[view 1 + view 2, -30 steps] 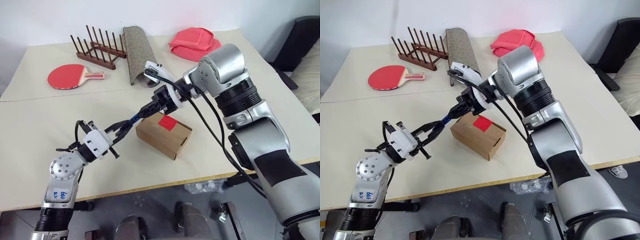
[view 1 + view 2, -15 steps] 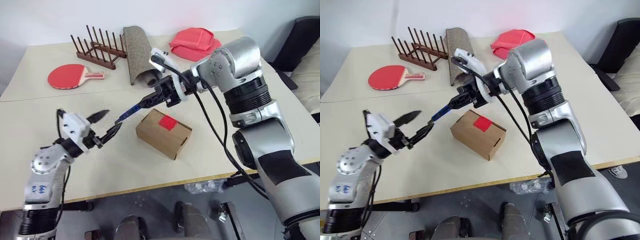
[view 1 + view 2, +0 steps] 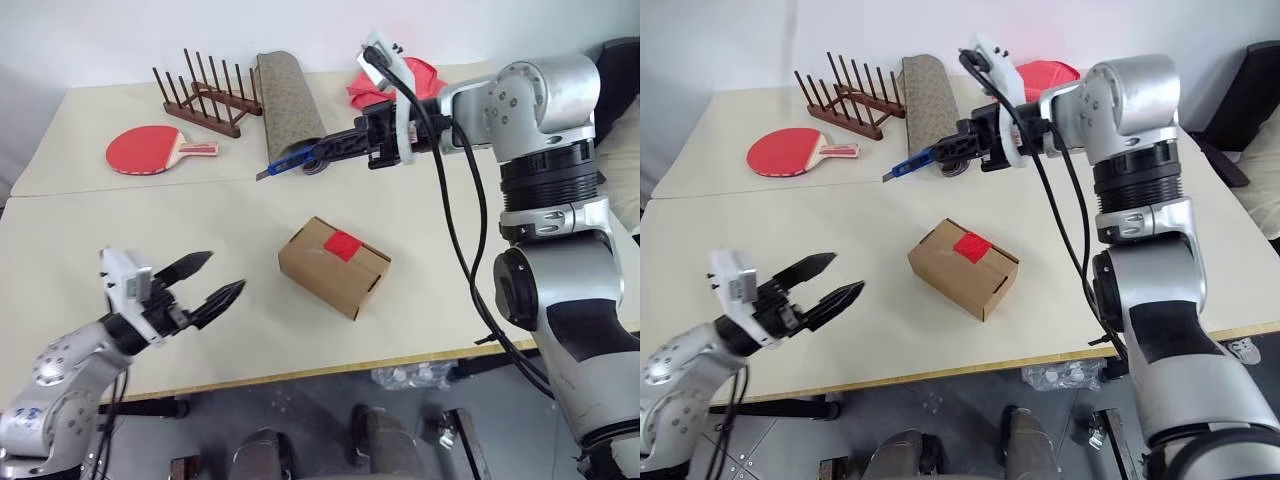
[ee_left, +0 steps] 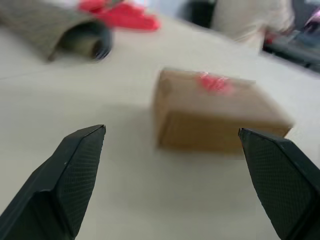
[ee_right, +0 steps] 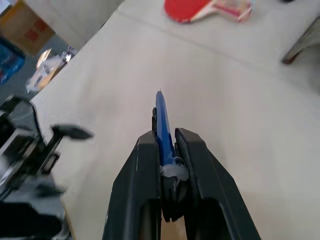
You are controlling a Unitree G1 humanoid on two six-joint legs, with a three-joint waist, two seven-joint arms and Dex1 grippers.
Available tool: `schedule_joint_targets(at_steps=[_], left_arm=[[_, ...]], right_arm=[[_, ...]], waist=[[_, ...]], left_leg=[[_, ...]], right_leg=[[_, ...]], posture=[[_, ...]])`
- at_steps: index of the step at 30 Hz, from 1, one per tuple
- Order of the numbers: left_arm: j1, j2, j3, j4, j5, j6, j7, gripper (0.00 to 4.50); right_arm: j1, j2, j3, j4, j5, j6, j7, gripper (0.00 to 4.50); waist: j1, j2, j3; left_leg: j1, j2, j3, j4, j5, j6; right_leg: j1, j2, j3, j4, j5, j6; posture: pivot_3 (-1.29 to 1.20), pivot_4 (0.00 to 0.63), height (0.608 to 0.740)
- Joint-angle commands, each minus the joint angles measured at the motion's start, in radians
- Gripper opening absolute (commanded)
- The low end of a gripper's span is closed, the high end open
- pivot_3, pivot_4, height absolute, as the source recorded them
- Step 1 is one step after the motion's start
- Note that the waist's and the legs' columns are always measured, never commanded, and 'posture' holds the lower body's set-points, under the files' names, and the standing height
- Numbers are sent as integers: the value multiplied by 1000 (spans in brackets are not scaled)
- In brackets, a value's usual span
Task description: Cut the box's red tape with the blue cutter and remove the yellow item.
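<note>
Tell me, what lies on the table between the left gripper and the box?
Nothing: bare tabletop separates the open left gripper from the box, clearest in the left wrist view.

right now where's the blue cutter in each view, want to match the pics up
Left eye view: blue cutter held in the air by the right hand, in front of the rolled mat.
Right eye view: same, upper middle.
Left wrist view: not in it.
Right wrist view: sticks out between that hand's fingers.
Shared landmark: the red paddle, beyond the cutter tip in the right wrist view.
</note>
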Motion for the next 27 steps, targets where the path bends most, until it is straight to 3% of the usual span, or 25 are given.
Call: schedule_joint_targets(at_steps=[1,6,10,14,27], left_arm=[[-116,-34,-115,-71,-43,64,56,3617],[-296,-107,-261,-36,-11,141,133,2253],[-430,-56,-333,82,23,307,158,1289],[-537,-26,-358,198,44,399,142,31],[-709,42,-498,336,185,467,-29,0]], right_arm=[[46,-61,-64,-132,42,25,-12,161],[122,-100,-109,-264,66,85,-69,161],[175,-145,-71,-360,50,90,-105,161],[221,-176,-35,-442,49,89,-135,161],[310,-227,16,-607,94,99,-143,161]], waist=[[9,0,0],[10,0,0],[3,0,0],[3,0,0],[12,0,1]], left_leg=[[0,0,0,0,0,0],[0,-1,0,0,0,0],[1,0,0,-1,1,-1],[1,0,0,-1,1,0],[0,0,0,-1,1,-1]], right_leg=[[0,0,0,0,0,0],[0,0,0,0,0,1],[0,1,0,0,0,1],[0,2,1,0,0,0],[0,2,0,-1,0,1]], posture=[[0,150,740],[0,150,740],[0,150,740],[0,150,740],[0,150,740]])
